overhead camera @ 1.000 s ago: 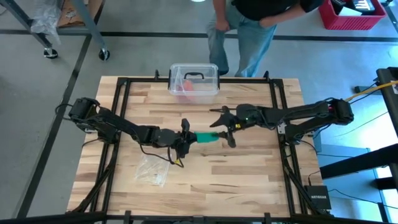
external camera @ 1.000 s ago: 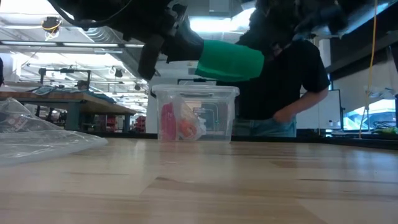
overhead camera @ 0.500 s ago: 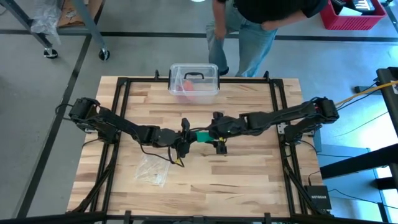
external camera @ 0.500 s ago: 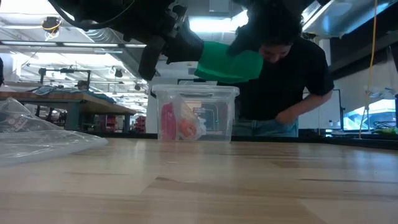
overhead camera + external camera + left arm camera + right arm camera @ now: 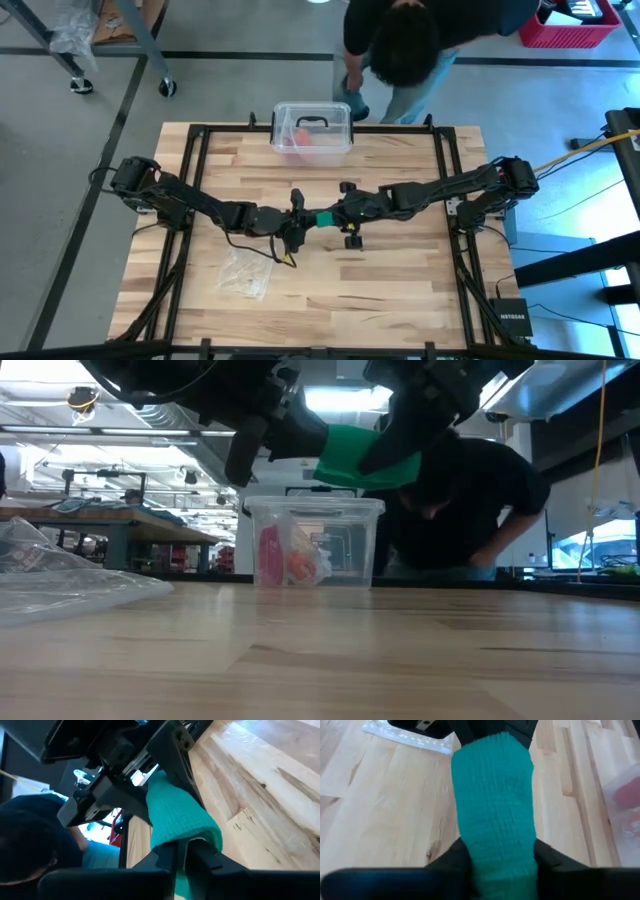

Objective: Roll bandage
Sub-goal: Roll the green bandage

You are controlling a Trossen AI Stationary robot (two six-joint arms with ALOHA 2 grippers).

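The green bandage point(image 5: 325, 218) is a short bundled piece held level in the air above the table's middle; it also shows in the low view point(image 5: 350, 455). My left gripper point(image 5: 297, 222) is shut on its left end. My right gripper point(image 5: 345, 215) has come in from the right and is shut on its other end. The right wrist view shows the bandage point(image 5: 494, 805) running away between my right fingers toward the left gripper. My left gripper pinches the bandage's left end point(image 5: 181, 851) between its two fingers point(image 5: 205, 857), coming level from the table's left and lying along the bundle. The bandage sticks out past the fingertips, clear of the table. My right gripper has the bandage's right end point(image 5: 500, 865) between its two fingers point(image 5: 452, 857), one on each side. It comes slanting down from the table's right, along the bundle. The bandage is clear of the table, spanning the two grippers.
A clear plastic box with a black handle point(image 5: 312, 128) stands at the far edge and shows in the low view point(image 5: 313, 545). A clear plastic wrapper point(image 5: 245, 272) lies near left. A person point(image 5: 400, 40) bends over beyond the far edge.
My right gripper has moved toward the table's left, up to the bandage's free end, and now has its fingers around it. The bandage and my left gripper have stayed in place. The person beyond the far edge has bent down.
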